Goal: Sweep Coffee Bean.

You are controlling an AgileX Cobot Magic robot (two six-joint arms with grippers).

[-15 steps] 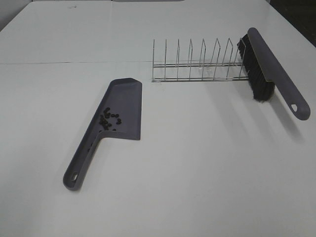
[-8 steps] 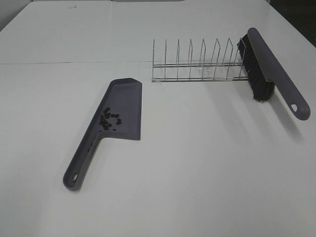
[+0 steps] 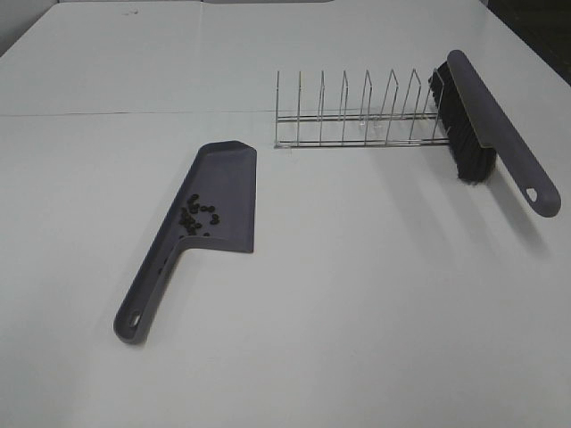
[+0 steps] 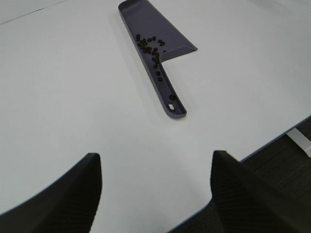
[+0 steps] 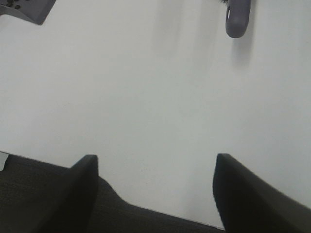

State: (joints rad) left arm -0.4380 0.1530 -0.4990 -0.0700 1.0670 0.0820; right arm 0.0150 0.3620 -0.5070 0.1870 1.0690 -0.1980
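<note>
A grey dustpan (image 3: 217, 201) lies on the white table, handle toward the front left. Several dark coffee beans (image 3: 198, 217) sit in it near the handle's base; the left wrist view (image 4: 150, 44) shows them too, some along the handle. A grey brush (image 3: 482, 125) with black bristles leans on the right end of a wire rack (image 3: 357, 116). My left gripper (image 4: 155, 194) is open and empty, back from the dustpan (image 4: 155, 29) at the table's front edge. My right gripper (image 5: 153, 194) is open and empty over the front edge, short of the brush handle's tip (image 5: 238, 14).
The wire rack stands at the back right with several upright prongs. The table's front edge (image 4: 272, 141) and dark floor show in both wrist views. A seam line crosses the table (image 3: 134, 113) at the back.
</note>
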